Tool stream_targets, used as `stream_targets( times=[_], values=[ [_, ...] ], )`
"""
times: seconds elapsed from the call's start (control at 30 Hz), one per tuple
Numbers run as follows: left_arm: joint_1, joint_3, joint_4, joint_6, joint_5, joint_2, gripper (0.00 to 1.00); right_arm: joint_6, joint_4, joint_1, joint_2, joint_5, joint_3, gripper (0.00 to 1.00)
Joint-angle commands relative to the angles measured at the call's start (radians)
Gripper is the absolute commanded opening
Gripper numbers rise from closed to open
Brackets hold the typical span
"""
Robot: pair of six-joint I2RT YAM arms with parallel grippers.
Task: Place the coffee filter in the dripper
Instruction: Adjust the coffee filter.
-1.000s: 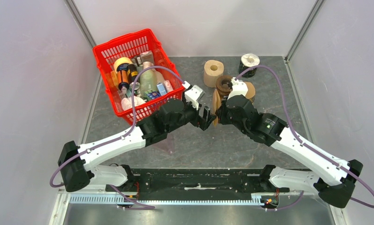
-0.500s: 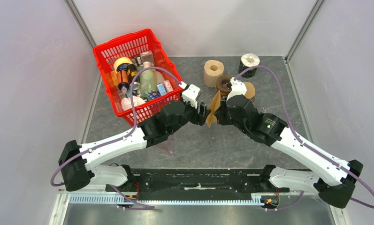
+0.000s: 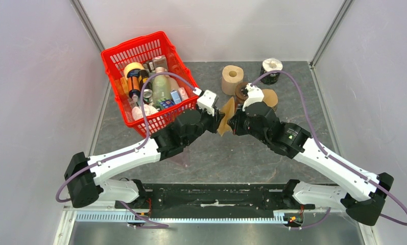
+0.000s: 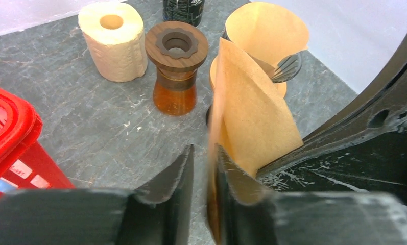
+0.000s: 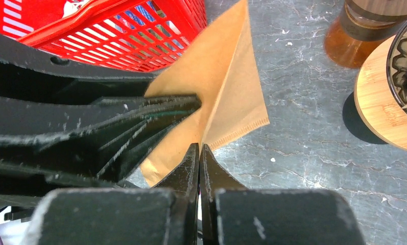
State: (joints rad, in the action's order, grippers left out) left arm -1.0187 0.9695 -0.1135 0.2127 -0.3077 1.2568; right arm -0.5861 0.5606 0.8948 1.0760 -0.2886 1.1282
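The brown paper coffee filter [image 3: 225,115] hangs above the table between the two arms. My right gripper [image 5: 199,147] is shut on the filter [image 5: 226,87] at its lower seam. My left gripper [image 4: 205,149] stands narrowly open around the filter [image 4: 252,117]. The paper's edge lies against the right finger, with a gap to the left finger. The dripper [image 3: 268,97] stands behind, a wooden ring [image 5: 380,109] around a black ribbed cone. A tan paper cone [image 4: 267,30] stands up in it.
An amber glass carafe with a wooden lid [image 4: 175,76] stands just left of the dripper. A paper roll [image 3: 232,78] and a black can [image 3: 271,69] are behind. A red basket [image 3: 120,64] full of items sits at the back left.
My left gripper has come in to the filter and its jaws have narrowed around the paper's edge. The filter and my right gripper have shifted slightly left.
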Motion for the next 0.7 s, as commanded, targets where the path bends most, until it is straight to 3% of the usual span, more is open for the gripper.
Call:
stream_targets(
  times=[0.0, 0.1, 0.27, 0.57, 0.67],
  values=[
    [-0.004, 0.035, -0.046, 0.011, -0.067, 0.018, 0.18, 0.009, -0.006, 0.004, -0.004, -0.063, 0.025, 0.00],
    [-0.003, 0.034, -0.031, 0.016, -0.156, 0.018, 0.12, -0.020, 0.046, 0.004, -0.007, -0.140, 0.027, 0.00],
    [-0.004, 0.035, -0.006, 0.014, -0.260, 0.023, 0.09, -0.063, 0.106, 0.004, -0.014, -0.187, 0.020, 0.00],
    [-0.006, 0.044, 0.022, -0.028, -0.292, 0.032, 0.08, -0.098, 0.190, 0.004, -0.018, -0.287, 0.031, 0.00],
    [-0.006, 0.050, 0.029, -0.048, -0.233, 0.029, 0.09, -0.080, 0.183, 0.004, -0.008, -0.291, 0.038, 0.00]
  ],
)
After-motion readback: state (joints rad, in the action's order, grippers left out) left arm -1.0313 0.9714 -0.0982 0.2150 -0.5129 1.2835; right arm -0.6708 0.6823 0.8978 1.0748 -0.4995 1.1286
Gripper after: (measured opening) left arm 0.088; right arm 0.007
